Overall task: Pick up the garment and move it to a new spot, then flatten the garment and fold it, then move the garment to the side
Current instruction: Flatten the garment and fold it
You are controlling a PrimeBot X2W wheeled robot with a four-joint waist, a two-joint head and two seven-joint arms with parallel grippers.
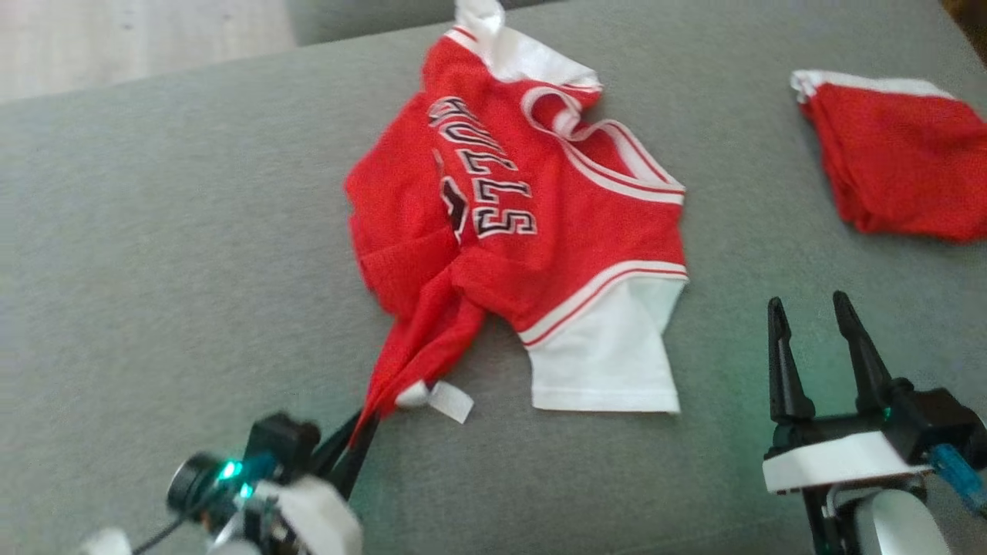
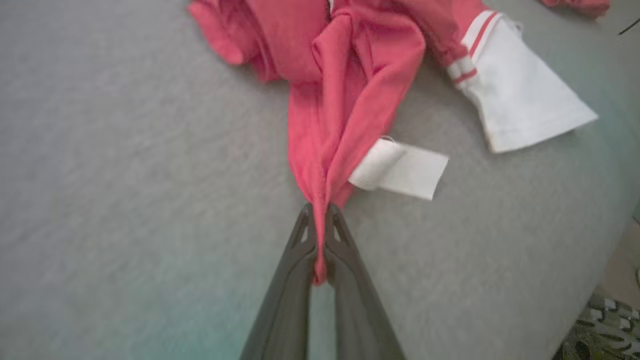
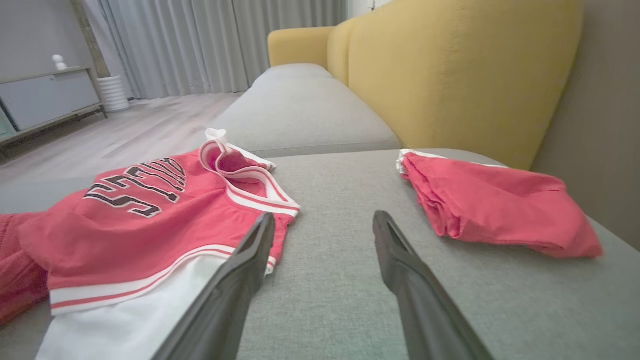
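A red jersey point(image 1: 509, 223) with white sleeves and black lettering lies crumpled on the grey sofa seat point(image 1: 154, 270). Its near red corner is drawn out into a taut strip toward the lower left. My left gripper point(image 1: 362, 432) is shut on that corner; in the left wrist view the red cloth point(image 2: 345, 100) is pinched between the fingertips point(image 2: 306, 225), beside a white label point(image 2: 400, 170). My right gripper point(image 1: 810, 312) hovers open over bare cushion right of the white sleeve point(image 1: 609, 362), nothing between its fingers point(image 3: 240, 280); the jersey point(image 3: 150, 215) lies to its left.
A second red garment point(image 1: 898, 162), folded with white trim, lies at the far right of the seat point(image 3: 490, 210). A yellow backrest point(image 3: 450, 75) rises behind it. Beyond the sofa there is pale floor point(image 1: 116, 38) and a low cabinet point(image 3: 45, 100).
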